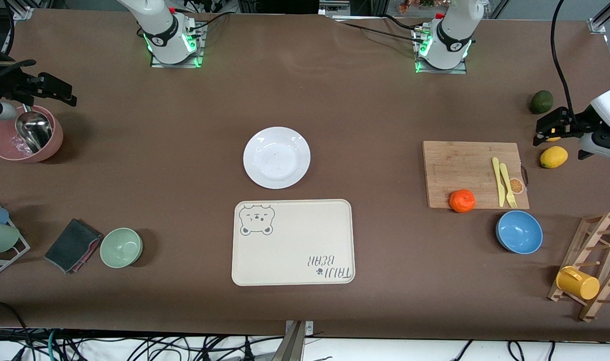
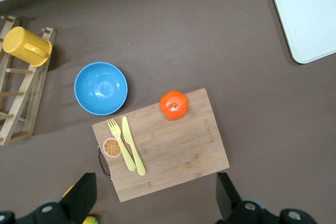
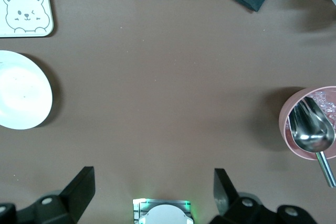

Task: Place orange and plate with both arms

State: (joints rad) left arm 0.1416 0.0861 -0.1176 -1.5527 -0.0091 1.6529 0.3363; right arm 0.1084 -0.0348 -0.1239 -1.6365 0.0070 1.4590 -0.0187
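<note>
plate [image 1: 276,157]: mid-table, just farther from the front camera than the tray [image 1: 293,242].
orange [image 1: 461,200]: on the cutting board [image 1: 465,170], at its edge nearest the front camera.
fork and knife [image 1: 504,182]: side by side on the board, toward its left-arm end.
bowl [image 1: 519,231]: on the table, just nearer the front camera than the board.
mug rack [image 1: 593,265]: at the table's left-arm end, near the front-camera edge.
scoop [image 1: 33,130]: in the bowl at the right-arm end [image 1: 4,145].
</note>
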